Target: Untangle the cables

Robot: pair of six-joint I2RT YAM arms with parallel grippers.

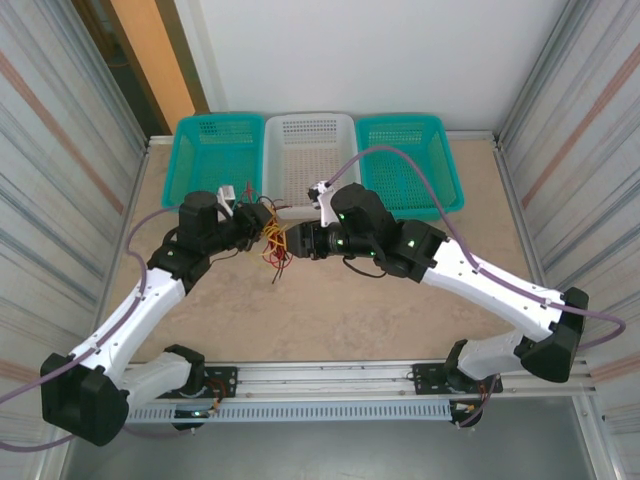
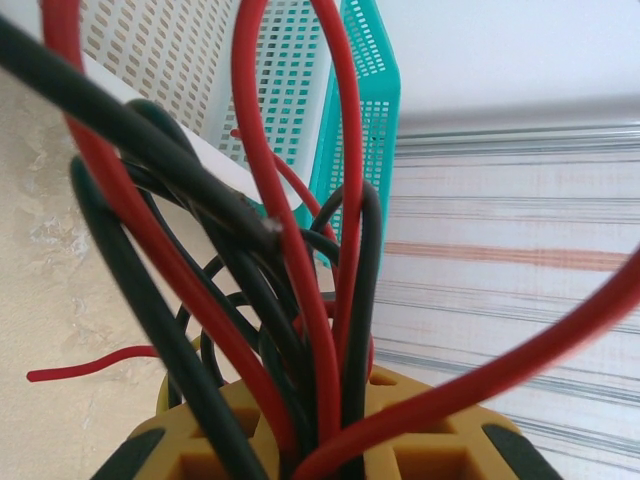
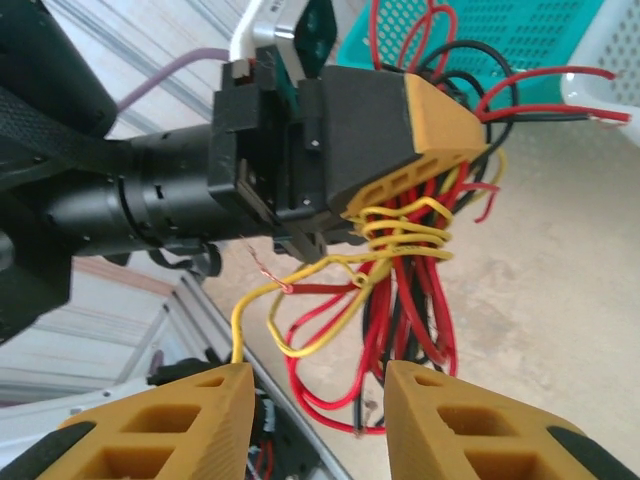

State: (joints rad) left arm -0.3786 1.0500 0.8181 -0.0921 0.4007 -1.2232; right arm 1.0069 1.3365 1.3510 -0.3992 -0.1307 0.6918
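Beige table (image 1: 350, 315) — red-black-yellow cables (image 1: 276, 252) in left tool (image 1: 264, 234)

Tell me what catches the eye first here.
A tangle of red, black and yellow cables at mid-table is clamped in the left gripper. The right gripper faces it, open. Behind stand three baskets: teal, white, teal.

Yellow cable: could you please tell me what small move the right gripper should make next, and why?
Probably ease the open right gripper forward and close on the yellow cable: it coils around the red and black cables clamped in the left gripper, and its loose loop hangs just ahead.
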